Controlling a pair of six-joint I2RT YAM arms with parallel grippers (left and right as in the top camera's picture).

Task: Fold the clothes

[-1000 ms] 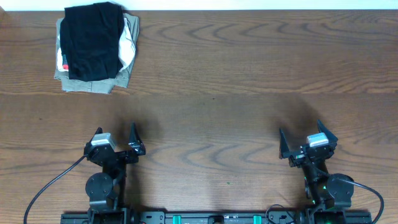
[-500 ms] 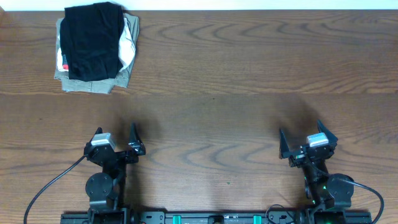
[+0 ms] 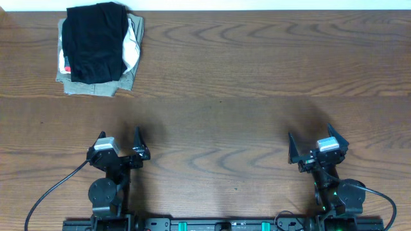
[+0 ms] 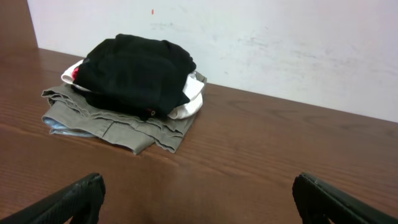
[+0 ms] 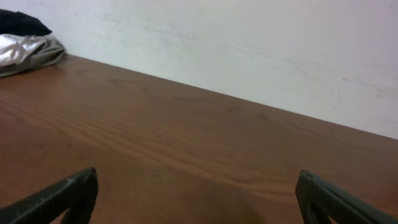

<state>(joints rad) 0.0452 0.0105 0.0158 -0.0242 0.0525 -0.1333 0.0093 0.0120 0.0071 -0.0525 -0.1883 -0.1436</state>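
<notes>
The only clothes in view are a folded pile [image 3: 97,51] at the table's far left. A folded black garment [image 3: 96,42] [image 4: 134,71] tops it, with a speck of red at its left edge, above a white piece and an olive one. I cannot tell whether that black garment is the one to fold. My left gripper [image 3: 119,136] [image 4: 198,186] stands open near the front edge, well short of the pile and facing it. My right gripper [image 3: 310,135] [image 5: 198,183] is open too at the front right, with nothing between its fingers.
Brown wooden table [image 3: 244,77] runs to a white wall [image 4: 280,43] at the back. The pile's edge [image 5: 25,46] shows at the far left of the right wrist view. Cables trail from both grippers at the front edge.
</notes>
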